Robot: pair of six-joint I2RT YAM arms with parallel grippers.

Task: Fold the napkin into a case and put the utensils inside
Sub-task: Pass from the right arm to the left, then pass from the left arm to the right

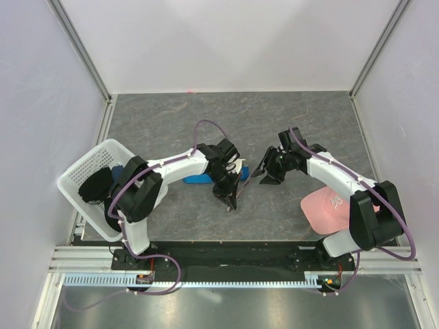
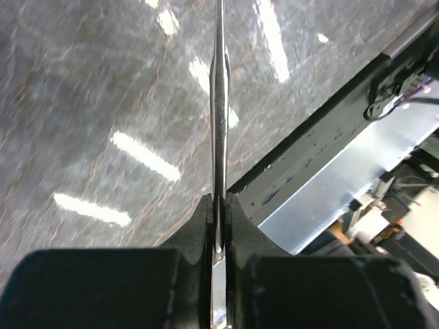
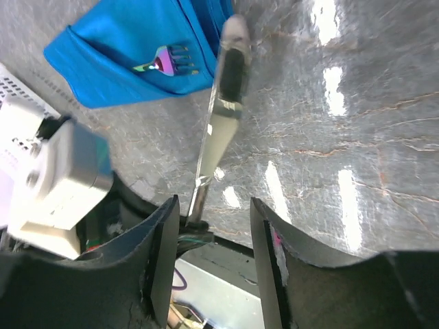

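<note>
The napkin lies folded as a bright blue case (image 3: 123,58) on the grey table, showing partly under the left arm in the top view as the case (image 1: 195,179). The fork (image 3: 168,63) pokes its tines out of the case's edge. My left gripper (image 2: 219,226) is shut on the knife (image 2: 218,103), which shows edge-on and runs straight out from the jaws. In the right wrist view the knife (image 3: 223,103) slants over the table next to the case. My right gripper (image 3: 212,236) is open, apart from the knife, with nothing between its fingers (image 3: 161,260).
A white perforated basket (image 1: 86,168) holding dark items sits at the left edge. A pale pink cap (image 1: 328,205) lies at the right near the right arm. The black rail (image 2: 322,137) of the arm bases runs along the near edge.
</note>
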